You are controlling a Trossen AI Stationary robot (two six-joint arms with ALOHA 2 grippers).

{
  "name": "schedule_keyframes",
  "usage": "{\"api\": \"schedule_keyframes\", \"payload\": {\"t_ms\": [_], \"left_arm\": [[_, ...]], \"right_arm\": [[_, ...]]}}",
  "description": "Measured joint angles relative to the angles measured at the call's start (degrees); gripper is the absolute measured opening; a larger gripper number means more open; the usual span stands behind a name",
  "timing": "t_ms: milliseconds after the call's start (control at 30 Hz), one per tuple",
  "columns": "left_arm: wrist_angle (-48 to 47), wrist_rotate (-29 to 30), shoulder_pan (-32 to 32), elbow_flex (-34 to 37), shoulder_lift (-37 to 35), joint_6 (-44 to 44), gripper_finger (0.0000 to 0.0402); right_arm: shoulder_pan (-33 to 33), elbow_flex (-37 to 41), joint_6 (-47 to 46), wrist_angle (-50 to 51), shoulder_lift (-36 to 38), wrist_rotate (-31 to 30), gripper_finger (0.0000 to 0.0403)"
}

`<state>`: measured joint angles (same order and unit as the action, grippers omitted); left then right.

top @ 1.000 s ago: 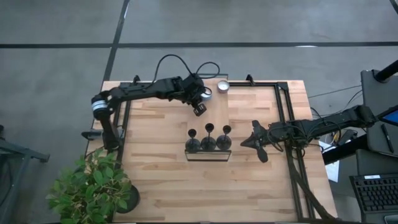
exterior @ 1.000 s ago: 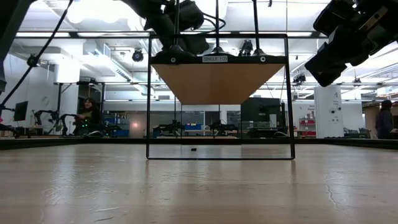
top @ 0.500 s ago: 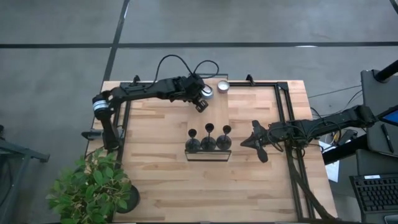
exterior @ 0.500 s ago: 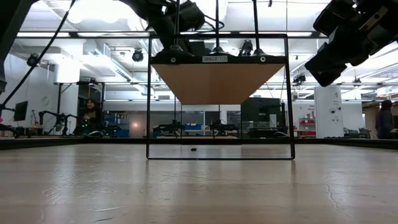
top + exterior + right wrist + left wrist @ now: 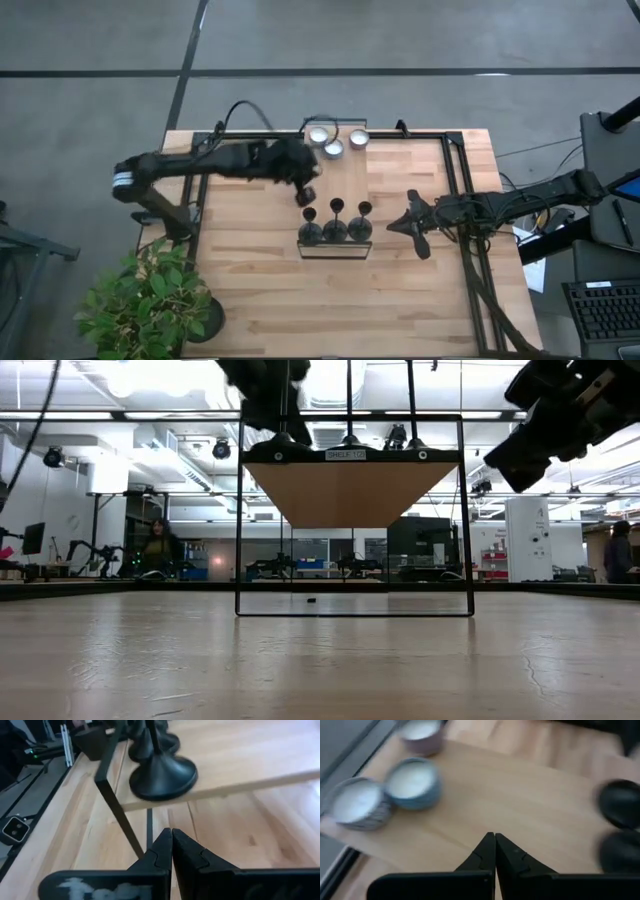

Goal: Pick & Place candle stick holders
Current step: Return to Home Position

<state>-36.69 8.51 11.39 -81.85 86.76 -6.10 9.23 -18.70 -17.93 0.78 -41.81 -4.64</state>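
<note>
Two arms reach in over the table (image 5: 260, 290). The left gripper (image 5: 495, 837) hangs over the left edge of the shelf (image 5: 350, 490), fingers pressed together on nothing. Farther back, at the far edge, sit three small candles (image 5: 333, 148). The three candle stick holders (image 5: 335, 232) stand in a left-to-right row on the shelf, stems upright, cups on top. Just right of the shelf, the right gripper (image 5: 171, 834) points toward them, fingers likewise together and empty.

Both arms are black; the left arm (image 5: 200, 162) bears 1 pale band (image 5: 122, 181) and a looping black cable (image 5: 238, 103).
</note>
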Motion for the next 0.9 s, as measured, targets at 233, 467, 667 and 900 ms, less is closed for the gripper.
{"api": "schedule_keyframes", "payload": {"t_ms": [233,467,667,900], "left_arm": [[20.68,0.24,-11.7,21.62,-14.1,-1.05,0.0],[43.32,1.6,-18.21,44.75,-28.28,-0.51,0.0],[53.53,0.85,-18.34,58.51,-37.83,-3.5,0.0],[62.99,0.13,-18.55,71.01,-45.87,-3.93,0.0]], "right_arm": [[0.0,0.0,4.39,-0.59,6.52,-1.5,0.0008],[-0.04,0.0,10.75,0.77,13.86,-5.82,0.0008],[-0.02,0.0,14.97,2.96,17.43,-5.62,0.0008],[0.0,1.13,13.77,7.28,18.58,-4.37,0.0008]]}}
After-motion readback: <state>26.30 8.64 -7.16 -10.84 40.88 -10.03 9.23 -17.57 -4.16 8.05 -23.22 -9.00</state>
